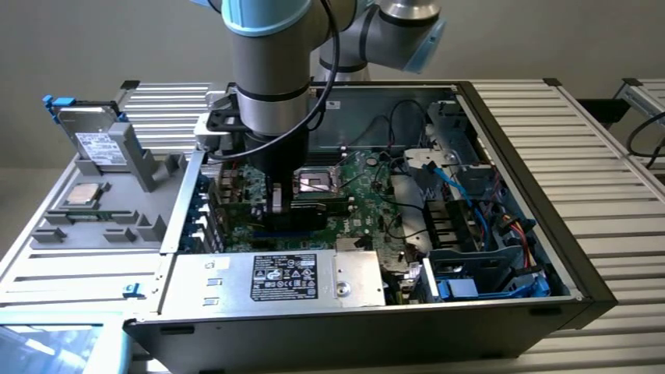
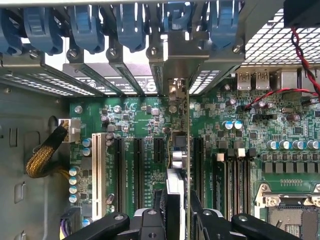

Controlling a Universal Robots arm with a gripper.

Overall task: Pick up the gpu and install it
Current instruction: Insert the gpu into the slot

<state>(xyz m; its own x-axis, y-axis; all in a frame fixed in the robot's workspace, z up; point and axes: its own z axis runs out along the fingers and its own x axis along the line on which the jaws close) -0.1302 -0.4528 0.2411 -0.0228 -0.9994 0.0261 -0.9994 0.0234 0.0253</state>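
The gpu (image 2: 179, 150) stands edge-on between my fingers (image 2: 159, 212), its thin board running straight away from the wrist camera. Its silver end bracket (image 2: 181, 55) reaches the case's rear slot openings. It sits in line with a black expansion slot of the big green motherboard (image 2: 135, 115); whether it is seated I cannot tell. My gripper (image 2: 176, 200) is shut on the card. In the exterior view the gripper (image 1: 277, 199) is down inside the open computer case, over the motherboard (image 1: 359, 195) near the case wall on that view's left, with the dark gpu (image 1: 244, 195) beside it.
Blue slot latches (image 2: 90, 25) line the rear wall. A yellow-sleeved cable (image 2: 47, 155) lies beside the slots. The CPU socket (image 1: 314, 183) is close to the gripper. A silver power supply (image 1: 280, 276) and blue cables (image 1: 488, 226) crowd the case. A grey parts tray (image 1: 99, 202) stands outside.
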